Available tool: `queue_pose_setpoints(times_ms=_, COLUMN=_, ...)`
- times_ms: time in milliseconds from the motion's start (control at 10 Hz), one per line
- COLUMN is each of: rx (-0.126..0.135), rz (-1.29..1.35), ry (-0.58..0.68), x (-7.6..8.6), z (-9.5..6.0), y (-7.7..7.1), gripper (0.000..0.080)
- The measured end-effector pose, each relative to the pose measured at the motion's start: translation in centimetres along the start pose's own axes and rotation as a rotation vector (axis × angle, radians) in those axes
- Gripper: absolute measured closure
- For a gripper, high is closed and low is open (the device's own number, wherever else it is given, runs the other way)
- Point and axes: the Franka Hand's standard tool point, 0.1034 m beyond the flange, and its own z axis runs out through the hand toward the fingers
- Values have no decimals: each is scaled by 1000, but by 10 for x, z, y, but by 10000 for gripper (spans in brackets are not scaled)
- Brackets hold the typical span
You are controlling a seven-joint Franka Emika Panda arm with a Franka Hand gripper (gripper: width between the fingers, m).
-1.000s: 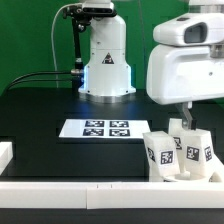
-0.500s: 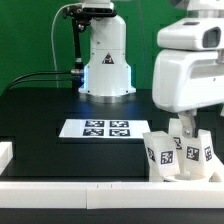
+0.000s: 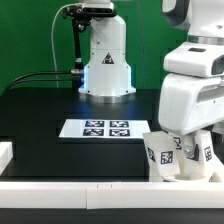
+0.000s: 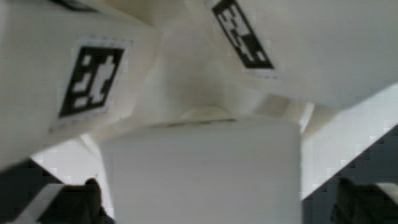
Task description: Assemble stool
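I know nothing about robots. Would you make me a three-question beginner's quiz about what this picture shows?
1. True or false: the flat white marker board lies on the black table, apart from the cluster of chunky white plastic stool legs.
2. Where is the arm's white two-finger gripper? A) right above the stool legs; B) over the marker board; C) beside the white robot base.
3. What black-and-white feature marks the stool legs?

Key
1. True.
2. A. It hangs directly over the legs at the exterior view's right, jaws wide open, gripping nothing.
3. Square tag markers, also seen close up in the wrist view.
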Motion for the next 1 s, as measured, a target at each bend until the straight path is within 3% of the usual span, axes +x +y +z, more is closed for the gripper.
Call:
queue_pose_setpoints(times_ms=200, rx=0, rz=54, ry=0, x=0, z=0, y=0, gripper=403)
queue_pose_setpoints(times_ms=300, rx=0, rz=116, ry=0, x=0, z=0, y=0, gripper=403)
queue_pose_setpoints(times_ms=400, rx=0, rz=192, ry=0, x=0, z=0, y=0, gripper=466)
queue_pose_setpoints(times_ms=700, rx=12, rz=637, ry=-14, x=3, z=-2, y=-4, gripper=466)
queue_pose_setpoints(times_ms=1000, rx=74, rz=1080, ry=-7, x=4, z=-2, y=-3, gripper=466)
